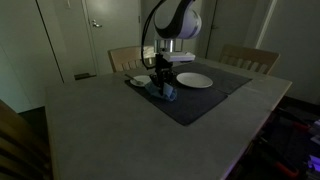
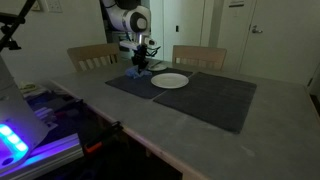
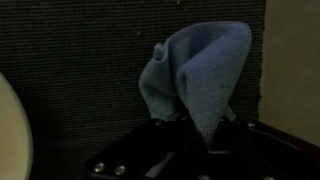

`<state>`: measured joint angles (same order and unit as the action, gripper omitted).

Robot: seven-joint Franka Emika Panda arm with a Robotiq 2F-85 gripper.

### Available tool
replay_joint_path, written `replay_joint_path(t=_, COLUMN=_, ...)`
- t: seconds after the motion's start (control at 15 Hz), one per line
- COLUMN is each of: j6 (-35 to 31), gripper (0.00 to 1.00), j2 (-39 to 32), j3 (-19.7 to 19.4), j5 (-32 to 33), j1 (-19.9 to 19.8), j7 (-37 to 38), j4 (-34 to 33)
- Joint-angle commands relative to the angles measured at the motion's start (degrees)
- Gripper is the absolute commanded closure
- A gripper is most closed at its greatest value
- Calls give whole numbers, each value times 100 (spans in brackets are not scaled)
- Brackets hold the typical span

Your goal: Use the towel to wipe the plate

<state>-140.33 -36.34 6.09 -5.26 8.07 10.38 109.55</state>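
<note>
Seen in an exterior view from left to right, a wooden chair (image 1: 125, 58) stands behind the far edge of the grey table (image 1: 90, 120). Next comes a small pale dish (image 1: 138, 79) on the corner of the dark placemat (image 1: 205, 100). Just beside it the arm (image 1: 172, 22) reaches straight down, so the gripper (image 1: 160, 80) sits low over the mat with the blue towel (image 1: 167, 91) bunched under it. The white plate (image 1: 194, 80) lies flat on the mat just to the right of the towel, close to it but apart. A second chair (image 1: 250, 58) stands past the mat's far right corner.

In the wrist view a curved sliver of the plate (image 3: 8, 130) shows at the left edge. The woven placemat (image 3: 80, 60) fills the middle, and the towel (image 3: 195, 70) rises in a folded peak that blocks much of the mat behind it. The cloth narrows down into the dark gripper body, so the jaws appear to be closed on its lower end, though the fingertips are lost in shadow. A strip of bare table (image 3: 292, 60) runs down the right side.
</note>
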Motion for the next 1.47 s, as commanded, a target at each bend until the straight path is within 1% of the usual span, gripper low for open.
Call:
replay_joint_path(t=0.0, j6=223, gripper=100, j2=79, j3=-95, j5=57, j1=85, j7=28, j4=-43)
replay_joint_path(t=0.07, j6=267, gripper=97, j2=100, j3=-92, j5=73, j1=87, j7=15, j4=-52)
replay_joint_path(t=0.4, j6=457, gripper=97, j2=210, j3=-186, j5=170, j1=160, j7=182, j4=-189)
replay_joint_path(t=0.93, j6=686, gripper=97, j2=736, j3=-491, j5=453, j1=286, j7=826, j4=-207)
replay_joint_path(t=1.2, j6=762, gripper=97, j2=878, j3=-726, j5=638, j1=241, j7=1206, j4=-235)
replay_joint_path(t=1.4, j6=756, gripper=97, j2=919, j3=-897, j5=606, j1=123, j7=1359, j4=-169)
